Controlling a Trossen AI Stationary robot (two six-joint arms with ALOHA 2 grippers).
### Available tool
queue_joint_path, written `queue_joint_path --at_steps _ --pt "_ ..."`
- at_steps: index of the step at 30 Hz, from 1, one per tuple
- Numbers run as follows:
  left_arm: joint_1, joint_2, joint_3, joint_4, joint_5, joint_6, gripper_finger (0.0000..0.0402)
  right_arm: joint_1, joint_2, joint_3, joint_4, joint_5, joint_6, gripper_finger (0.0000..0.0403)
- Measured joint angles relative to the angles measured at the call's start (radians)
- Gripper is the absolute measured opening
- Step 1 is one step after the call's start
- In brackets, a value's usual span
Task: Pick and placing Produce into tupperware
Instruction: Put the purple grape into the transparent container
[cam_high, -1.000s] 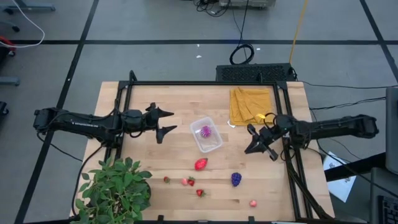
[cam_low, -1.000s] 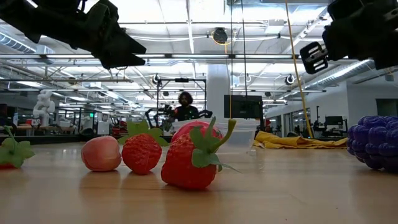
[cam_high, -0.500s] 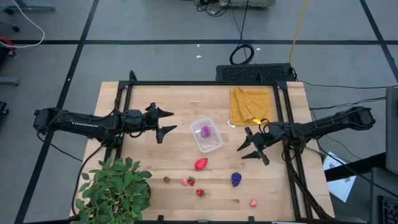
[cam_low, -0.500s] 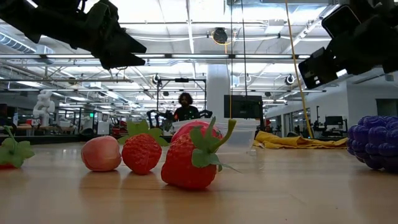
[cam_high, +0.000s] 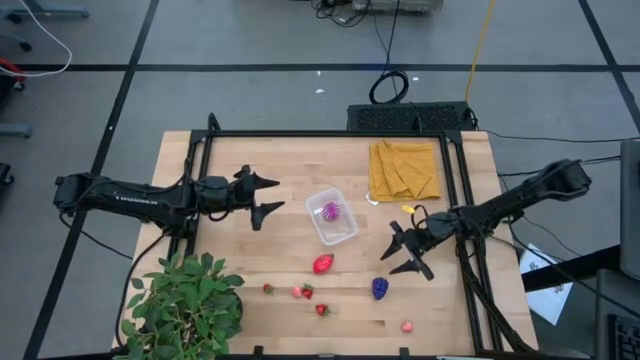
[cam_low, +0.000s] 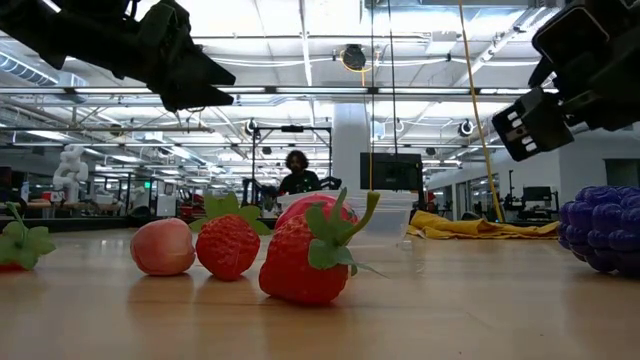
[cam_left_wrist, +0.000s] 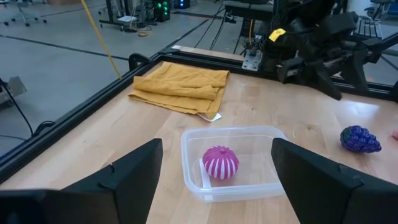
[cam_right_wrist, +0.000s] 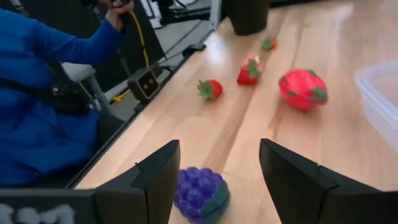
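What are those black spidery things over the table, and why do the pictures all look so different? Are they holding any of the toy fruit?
Those are two robot arms, each ending in two fingers for grabbing. One camera looks straight down from above, one sits low at table height, and one rides on each arm's wrist, so the same table looks different each time.

On the wooden table lie toy fruits: a big strawberry, small strawberries, a purple grape bunch, plus a yellow cloth and a potted plant. A clear tupperware holds a striped pink fruit.

Neither arm holds anything. The left gripper waits open beside the tupperware. The right gripper is open above the grapes.
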Motion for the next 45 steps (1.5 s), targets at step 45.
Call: queue_joint_path --at_steps 45 --pt "0.0 0.0 0.0 0.0 0.0 -0.024 0.0308 0.047 0.038 0.0 -0.053 0.157 0.077 0.0277"
